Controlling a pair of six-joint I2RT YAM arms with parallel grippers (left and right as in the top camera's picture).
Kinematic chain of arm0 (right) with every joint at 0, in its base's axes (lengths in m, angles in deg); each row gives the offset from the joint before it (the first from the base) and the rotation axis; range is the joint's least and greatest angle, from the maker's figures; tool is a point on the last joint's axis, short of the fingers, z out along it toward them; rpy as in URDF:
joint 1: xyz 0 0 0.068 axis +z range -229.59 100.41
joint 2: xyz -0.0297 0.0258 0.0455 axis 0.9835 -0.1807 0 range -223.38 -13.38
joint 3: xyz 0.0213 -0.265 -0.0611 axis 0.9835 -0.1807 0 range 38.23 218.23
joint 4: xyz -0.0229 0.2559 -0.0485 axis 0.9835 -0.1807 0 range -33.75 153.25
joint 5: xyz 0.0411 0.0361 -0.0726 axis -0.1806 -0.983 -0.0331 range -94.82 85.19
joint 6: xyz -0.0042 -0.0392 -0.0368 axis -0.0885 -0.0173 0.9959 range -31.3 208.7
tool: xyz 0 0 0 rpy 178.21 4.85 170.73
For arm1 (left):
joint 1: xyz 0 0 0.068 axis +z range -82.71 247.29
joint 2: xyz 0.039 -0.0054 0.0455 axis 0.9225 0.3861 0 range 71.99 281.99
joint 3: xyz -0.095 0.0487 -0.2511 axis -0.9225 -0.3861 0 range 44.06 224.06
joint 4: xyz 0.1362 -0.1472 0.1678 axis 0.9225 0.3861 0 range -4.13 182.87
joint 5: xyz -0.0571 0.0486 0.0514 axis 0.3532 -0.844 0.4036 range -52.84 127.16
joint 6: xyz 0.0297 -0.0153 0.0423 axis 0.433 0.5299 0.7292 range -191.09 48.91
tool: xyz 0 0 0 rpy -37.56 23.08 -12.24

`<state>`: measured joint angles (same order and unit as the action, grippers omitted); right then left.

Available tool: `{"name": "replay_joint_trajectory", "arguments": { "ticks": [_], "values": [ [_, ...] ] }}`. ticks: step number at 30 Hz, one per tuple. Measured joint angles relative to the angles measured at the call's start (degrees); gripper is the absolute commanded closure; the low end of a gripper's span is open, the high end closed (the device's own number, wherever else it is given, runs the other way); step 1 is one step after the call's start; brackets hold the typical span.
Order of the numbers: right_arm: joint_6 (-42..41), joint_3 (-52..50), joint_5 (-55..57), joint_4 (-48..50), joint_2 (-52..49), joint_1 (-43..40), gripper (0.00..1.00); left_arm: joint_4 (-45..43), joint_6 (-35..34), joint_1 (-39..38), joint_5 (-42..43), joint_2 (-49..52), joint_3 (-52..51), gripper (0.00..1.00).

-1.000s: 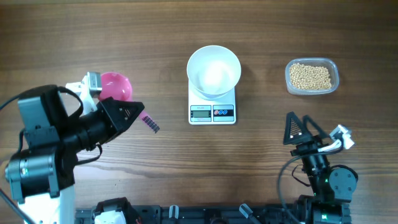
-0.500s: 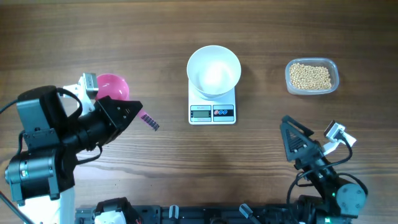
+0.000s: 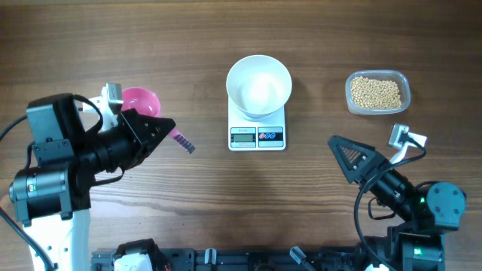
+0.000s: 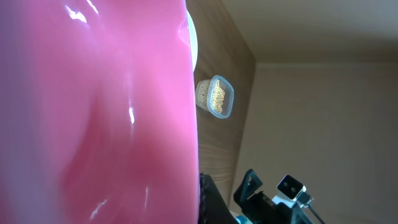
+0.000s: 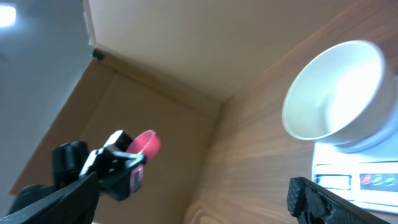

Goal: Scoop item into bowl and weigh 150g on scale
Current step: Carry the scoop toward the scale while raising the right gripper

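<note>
Pink plastic fills about the left half of the left wrist view: it is the scoop (image 4: 93, 112), pressed close against that camera. From overhead the scoop (image 3: 140, 101) sits at the left of the wooden worktop (image 3: 226, 196). Its cup points up the frame, and its purple ridged handle end pokes out on the other side of the left end effector (image 3: 162, 129). That end effector is clamped tight on the scoop's handle and holds it above the worktop.

The beans (image 3: 376, 92) lie in a clear tub (image 3: 407, 94) at the far right, well apart from the scoop. None can be seen in the scoop or in the bowl.

The white bowl (image 3: 259, 85) sits on the scale (image 3: 257, 136) in the middle, with its inside bare. The scale's display and buttons face the arms, but the reading is too small to make out.

The right end effector (image 3: 350, 154) hovers just below the tub, pointing towards the scale. Its fingers (image 5: 62, 199) are spread wide with nothing between them. Its wrist view looks across at the bowl (image 5: 336, 93) and the scoop (image 5: 146, 143).
</note>
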<state>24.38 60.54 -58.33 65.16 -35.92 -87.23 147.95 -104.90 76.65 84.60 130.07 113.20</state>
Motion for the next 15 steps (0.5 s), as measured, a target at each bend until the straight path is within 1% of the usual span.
{"name": "replay_joint_trajectory", "arguments": {
  "ticks": [7,11,14,15],
  "values": [
    [-7.6,0.6,-3.1,0.9,-1.0,0.0,0.0,-0.4,-0.6,0.0,0.5,0.0,0.0,0.96],
    [-10.4,0.6,-4.8,1.5,-1.0,0.0,0.0,-3.4,-1.5,0.0,1.6,0.0,0.0,0.96],
    [-13.1,0.6,-5.8,1.5,-1.0,0.0,0.0,-6.6,-4.1,-0.2,2.1,0.1,0.0,0.96],
    [-14.1,0.6,-5.9,1.5,-1.0,0.0,0.05,-7.6,-4.9,-0.4,2.2,0.1,0.0,0.96]
  ]
}}
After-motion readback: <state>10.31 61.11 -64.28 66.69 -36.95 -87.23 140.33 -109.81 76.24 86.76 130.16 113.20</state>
